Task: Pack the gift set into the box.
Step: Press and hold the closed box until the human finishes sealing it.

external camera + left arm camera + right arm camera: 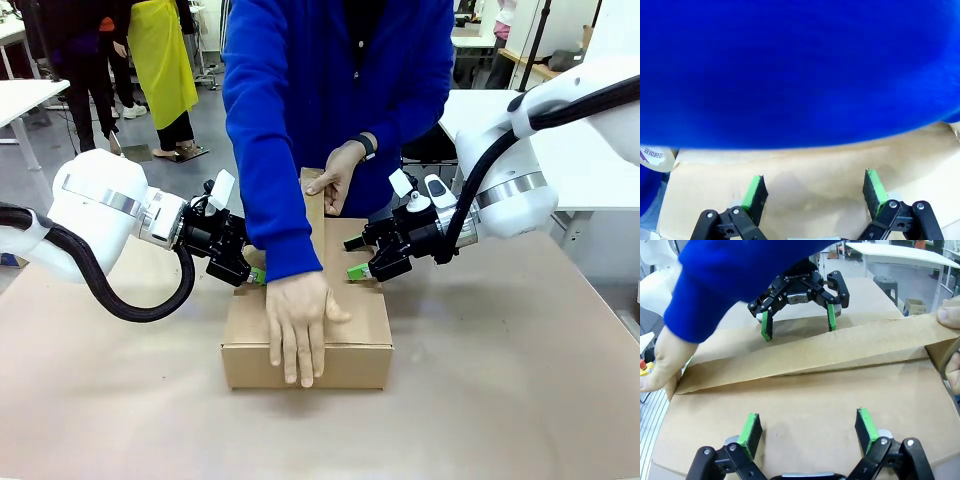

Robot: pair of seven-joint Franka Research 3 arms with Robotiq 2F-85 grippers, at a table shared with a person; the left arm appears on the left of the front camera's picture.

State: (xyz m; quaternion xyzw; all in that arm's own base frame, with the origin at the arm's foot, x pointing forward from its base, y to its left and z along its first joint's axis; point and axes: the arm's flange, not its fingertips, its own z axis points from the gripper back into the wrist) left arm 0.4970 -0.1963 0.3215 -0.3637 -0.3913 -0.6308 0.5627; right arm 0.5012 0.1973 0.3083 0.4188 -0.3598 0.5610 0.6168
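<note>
The brown cardboard box (350,340) stands mid-table with its top flaps down. The gift set is hidden. My left gripper (255,272) is open at the box's left top edge, and its wrist view has the green pads (756,192) spread over a flap (810,170). My right gripper (362,268) is open over the right flap (805,395), facing the left gripper (797,322) across the seam. A person's hand (300,320) presses the front of the lid. Their other hand (335,180) holds up a strip of brown tape (815,352) that runs along the seam.
The person's blue sleeve (790,70) hangs close above the left gripper. A tape roll (655,157) shows at the edge of the left wrist view. The tan table (500,400) spreads around the box. White tables (25,95) and other people stand behind.
</note>
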